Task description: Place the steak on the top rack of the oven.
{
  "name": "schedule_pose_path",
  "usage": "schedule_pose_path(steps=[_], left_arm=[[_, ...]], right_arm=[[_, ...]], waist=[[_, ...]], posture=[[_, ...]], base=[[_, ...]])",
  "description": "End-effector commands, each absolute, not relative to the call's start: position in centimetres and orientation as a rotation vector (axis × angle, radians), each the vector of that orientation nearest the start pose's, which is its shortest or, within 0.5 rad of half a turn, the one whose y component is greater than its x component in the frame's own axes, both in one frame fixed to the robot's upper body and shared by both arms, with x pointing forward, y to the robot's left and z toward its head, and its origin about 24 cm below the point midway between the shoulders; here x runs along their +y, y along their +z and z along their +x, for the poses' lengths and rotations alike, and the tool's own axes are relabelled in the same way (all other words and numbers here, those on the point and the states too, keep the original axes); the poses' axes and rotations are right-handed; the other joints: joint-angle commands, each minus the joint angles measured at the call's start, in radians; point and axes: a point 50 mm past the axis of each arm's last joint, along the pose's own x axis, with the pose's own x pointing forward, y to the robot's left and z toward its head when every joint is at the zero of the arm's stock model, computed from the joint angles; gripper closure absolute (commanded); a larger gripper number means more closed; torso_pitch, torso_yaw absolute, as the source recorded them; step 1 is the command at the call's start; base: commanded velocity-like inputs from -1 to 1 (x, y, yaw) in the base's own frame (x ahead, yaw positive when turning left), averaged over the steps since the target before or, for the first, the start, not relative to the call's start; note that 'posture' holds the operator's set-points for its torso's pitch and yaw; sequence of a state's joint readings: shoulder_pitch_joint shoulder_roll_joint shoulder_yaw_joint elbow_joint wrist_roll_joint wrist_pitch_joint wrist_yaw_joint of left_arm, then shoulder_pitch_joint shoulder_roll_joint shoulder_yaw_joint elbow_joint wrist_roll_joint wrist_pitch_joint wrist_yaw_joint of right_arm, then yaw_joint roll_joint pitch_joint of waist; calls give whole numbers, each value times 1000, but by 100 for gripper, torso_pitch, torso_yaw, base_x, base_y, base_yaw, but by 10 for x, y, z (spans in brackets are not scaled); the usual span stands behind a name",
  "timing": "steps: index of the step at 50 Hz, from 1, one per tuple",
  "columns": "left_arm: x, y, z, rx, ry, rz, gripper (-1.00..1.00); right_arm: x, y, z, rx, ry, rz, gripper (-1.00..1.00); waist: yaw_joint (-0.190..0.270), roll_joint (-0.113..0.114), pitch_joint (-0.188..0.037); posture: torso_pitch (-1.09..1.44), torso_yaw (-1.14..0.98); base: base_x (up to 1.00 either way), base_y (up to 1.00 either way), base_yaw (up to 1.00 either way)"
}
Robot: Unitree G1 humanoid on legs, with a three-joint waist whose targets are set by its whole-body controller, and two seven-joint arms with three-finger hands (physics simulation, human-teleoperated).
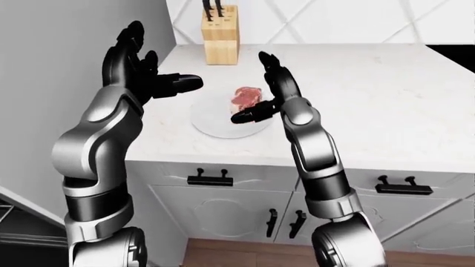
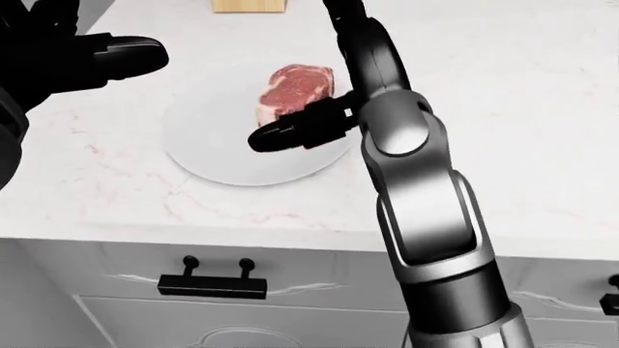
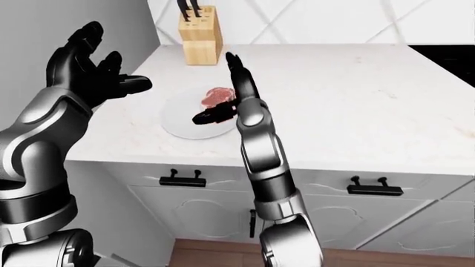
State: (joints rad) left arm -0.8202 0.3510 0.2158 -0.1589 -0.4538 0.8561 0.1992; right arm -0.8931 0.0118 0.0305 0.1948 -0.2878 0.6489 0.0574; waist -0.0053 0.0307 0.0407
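The raw red steak (image 2: 295,85) lies on a round white plate (image 2: 218,156) on the marble counter (image 2: 522,145). My right hand (image 1: 265,94) stands open just right of the steak. Its thumb (image 2: 290,133) reaches left across the plate below the meat, and its other fingers (image 1: 265,65) point up past it. No finger closes on the steak. My left hand (image 1: 152,69) hangs open in the air to the left of the plate, with fingers spread and the thumb pointing right. The oven's top rack does not show.
A wooden knife block (image 1: 220,26) stands at the counter's upper end, above the plate. White cabinet fronts with black handles (image 1: 209,179) run below the counter edge. A grey wall (image 1: 52,55) rises at the left, with a dark opening (image 1: 18,228) at the bottom left.
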Motion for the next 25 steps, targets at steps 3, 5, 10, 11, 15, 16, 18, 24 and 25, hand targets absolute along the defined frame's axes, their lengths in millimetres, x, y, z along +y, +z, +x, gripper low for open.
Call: schedule_pose_path(steps=[3,5,10,11,15,16,18,24,25], left_arm=[[185,283,327,-236,15,-103,-100],[185,283,327,-236,14,-103,-100],[185,283,326,-235,13,-103,-100],[185,284,326,-236,12,-103,-100],[185,285,325,-236,13,-105,-100],[185,285,325,-237,13,-105,-100],[185,284,325,-236,13,-105,-100],[185,284,326,-235,11,-104,-100],[186,284,326,-236,12,-105,-100]], right_arm=[[-73,236,369,-157,119,-337,-87],[-73,238,371,-157,116,-337,-87],[-72,243,377,-157,110,-350,-87],[-71,244,379,-156,111,-353,-87],[-70,243,383,-148,113,-367,-87],[-69,243,384,-145,114,-367,-87],[-69,240,387,-140,115,-369,-87],[-66,237,397,-126,115,-378,-87],[-66,236,398,-122,116,-379,-87]], waist=[[0,4,-30],[0,4,-31],[0,4,-31],[0,4,-31],[0,4,-31],[0,4,-31],[0,5,-32],[0,6,-33],[0,6,-34]], posture=[[0,0],[0,0],[0,0],[0,0],[0,0],[0,0],[0,0],[0,0],[0,0]], base=[[0,0,0],[0,0,0],[0,0,0],[0,0,0],[0,0,0],[0,0,0],[0,0,0],[0,0,0],[0,0,0]])
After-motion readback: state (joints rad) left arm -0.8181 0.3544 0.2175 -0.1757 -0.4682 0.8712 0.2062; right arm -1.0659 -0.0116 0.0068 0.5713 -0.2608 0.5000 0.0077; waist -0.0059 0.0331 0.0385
